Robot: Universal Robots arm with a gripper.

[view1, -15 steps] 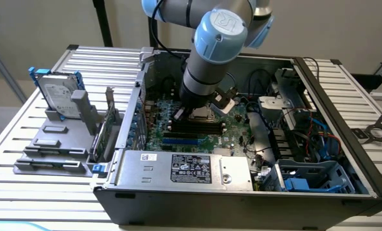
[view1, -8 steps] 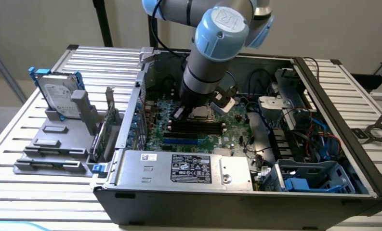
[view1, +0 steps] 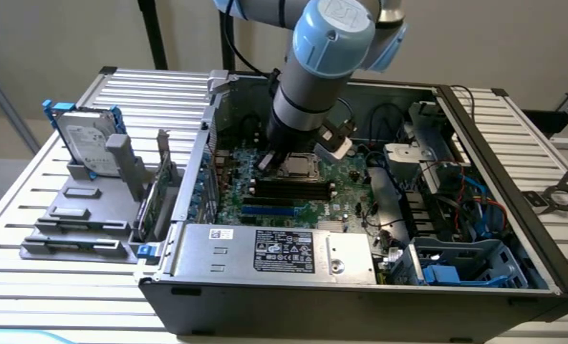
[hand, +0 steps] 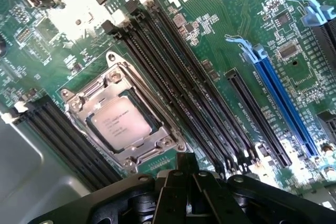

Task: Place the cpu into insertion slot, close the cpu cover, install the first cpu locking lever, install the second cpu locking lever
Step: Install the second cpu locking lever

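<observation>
The cpu lies flat in the insertion slot on the green motherboard, with the cpu cover shut down over it so the chip's silvery top shows through the square window. The gripper is clenched on nothing and hangs just beside the socket's edge. In the exterior view the arm reaches down into the open computer case, just above the black memory slots.

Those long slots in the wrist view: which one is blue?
The blue slot, which is a long one well away from the cpu; the slots beside the chip are all black.
</observation>
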